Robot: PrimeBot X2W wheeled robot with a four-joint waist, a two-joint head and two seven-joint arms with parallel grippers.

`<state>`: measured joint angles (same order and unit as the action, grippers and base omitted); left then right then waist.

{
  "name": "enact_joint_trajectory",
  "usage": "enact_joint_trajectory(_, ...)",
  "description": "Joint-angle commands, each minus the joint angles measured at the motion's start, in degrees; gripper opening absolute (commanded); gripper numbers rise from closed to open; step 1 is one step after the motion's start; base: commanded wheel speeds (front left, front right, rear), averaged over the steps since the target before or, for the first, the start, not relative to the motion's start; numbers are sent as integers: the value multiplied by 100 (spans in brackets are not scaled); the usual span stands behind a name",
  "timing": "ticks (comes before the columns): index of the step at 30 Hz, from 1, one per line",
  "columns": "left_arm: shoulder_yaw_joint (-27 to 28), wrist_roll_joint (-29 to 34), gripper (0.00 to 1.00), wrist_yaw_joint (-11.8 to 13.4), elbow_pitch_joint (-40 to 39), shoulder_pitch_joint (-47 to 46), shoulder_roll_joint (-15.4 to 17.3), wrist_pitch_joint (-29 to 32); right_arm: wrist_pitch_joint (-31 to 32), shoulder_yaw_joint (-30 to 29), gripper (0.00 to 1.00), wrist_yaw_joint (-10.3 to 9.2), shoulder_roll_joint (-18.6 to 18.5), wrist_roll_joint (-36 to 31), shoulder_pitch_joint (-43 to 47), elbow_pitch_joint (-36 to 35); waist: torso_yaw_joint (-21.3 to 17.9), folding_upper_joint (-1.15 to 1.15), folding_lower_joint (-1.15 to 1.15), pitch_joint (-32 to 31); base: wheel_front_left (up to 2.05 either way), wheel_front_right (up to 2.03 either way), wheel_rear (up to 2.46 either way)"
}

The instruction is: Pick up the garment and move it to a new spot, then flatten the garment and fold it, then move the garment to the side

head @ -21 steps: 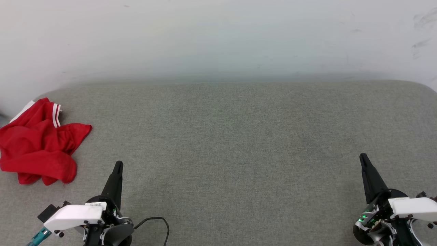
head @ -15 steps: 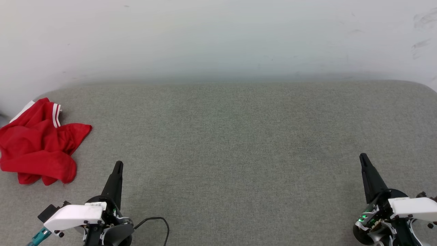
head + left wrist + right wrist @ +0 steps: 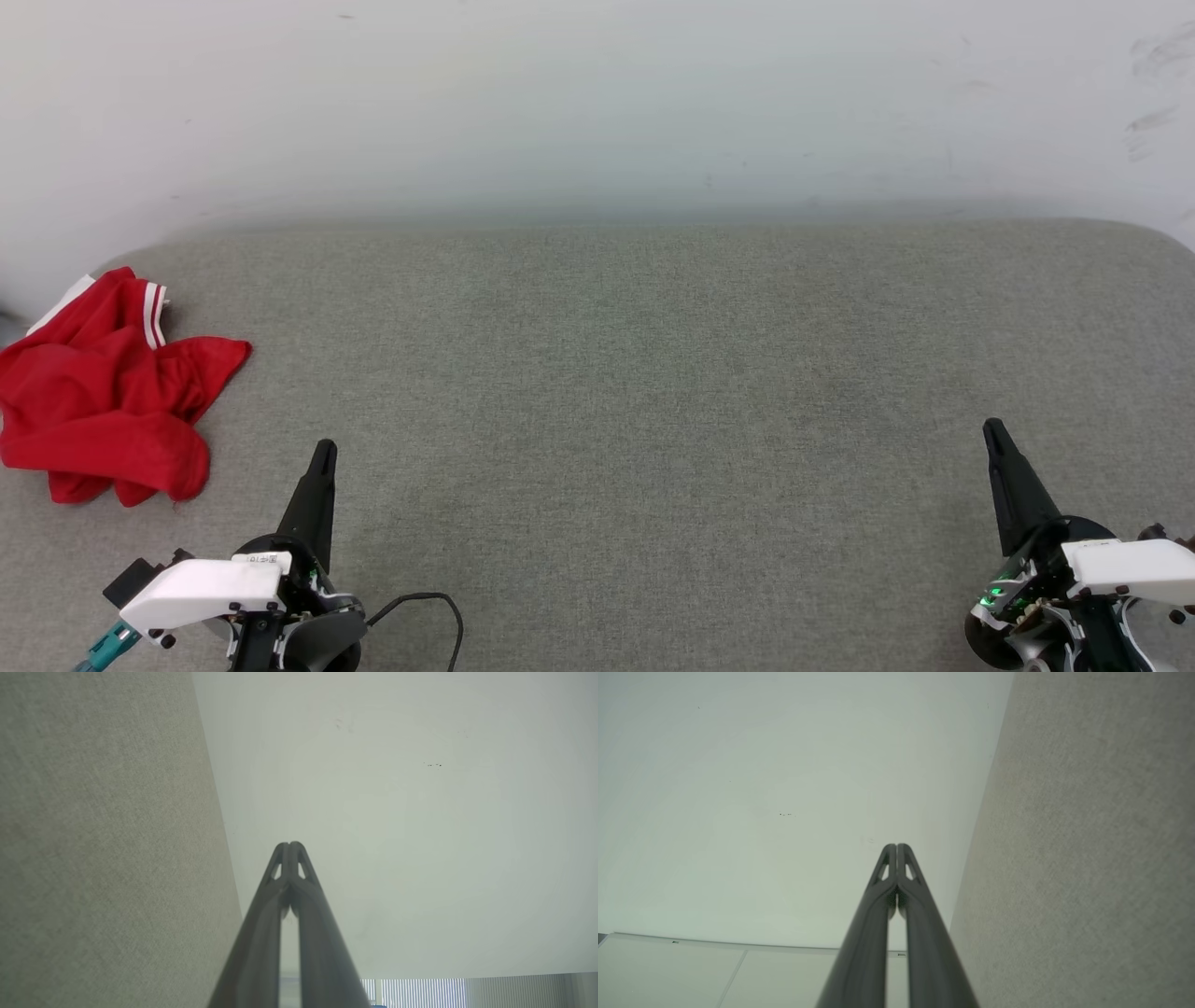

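The garment (image 3: 103,401), a red shirt with a bit of white and red-white striped trim showing, lies crumpled at the far left edge of the grey fabric surface (image 3: 635,392) in the head view. My left gripper (image 3: 324,450) is at the lower left, to the right of and nearer than the garment, apart from it, its tips together. My right gripper (image 3: 991,427) sits at the lower right, far from the garment, also shut. In the left wrist view the left gripper (image 3: 290,845) has its tips touching with nothing between. The right gripper (image 3: 896,846) looks the same in the right wrist view.
A pale wall (image 3: 597,103) rises behind the grey surface. A black cable (image 3: 439,602) loops beside my left wrist. The surface's rounded corners show at far left and far right.
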<state>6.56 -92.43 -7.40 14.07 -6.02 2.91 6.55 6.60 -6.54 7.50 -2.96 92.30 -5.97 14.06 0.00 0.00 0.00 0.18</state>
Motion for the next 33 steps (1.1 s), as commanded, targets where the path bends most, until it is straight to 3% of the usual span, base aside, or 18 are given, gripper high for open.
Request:
enact_joint_trajectory(1, 13, 14, 0, -17, 5, -48, -6, 19, 1, 2, 0, -2, 19, 23, -53, 4, 0, 0, 0, 0, 0, 0, 0)
enact_joint_trajectory(14, 9, 12, 0, -17, 5, -47, -6, 17, 1, 2, 0, -2, 19, 23, -53, 4, 0, 0, 0, 0, 0, 0, 0)
enact_joint_trajectory(15, -2, 0, 100, 0, 0, 0, 0, -1, -1, 0, 100, 0, 0, -1, 0, 0, 0, 0, 0, 0, 0, 0, 0)
enact_joint_trajectory(16, -5, 0, 100, 1, 22, 11, -2, -5, -3, 3, 100, 1, 0, -4, 14, 22, 0, 0, 0, 0, 0, 0, 0)
enact_joint_trajectory(17, -10, 1, 0, 2, 66, 44, -8, -8, -6, 6, 0, 0, 1, -5, 50, 67, 0, 0, 0, 0, 0, 0, 0)
enact_joint_trajectory(18, -18, 1, 100, 3, 114, 97, -13, -10, -7, 9, 100, 0, 2, -5, 102, 122, 0, 0, 0, 1, 0, 0, 0)
enact_joint_trajectory(33, -218, 99, 100, 3, 0, 287, -15, -417, -410, 225, 100, 0, 4, -334, 240, 71, 1, 0, 0, 6, 0, 0, 0)
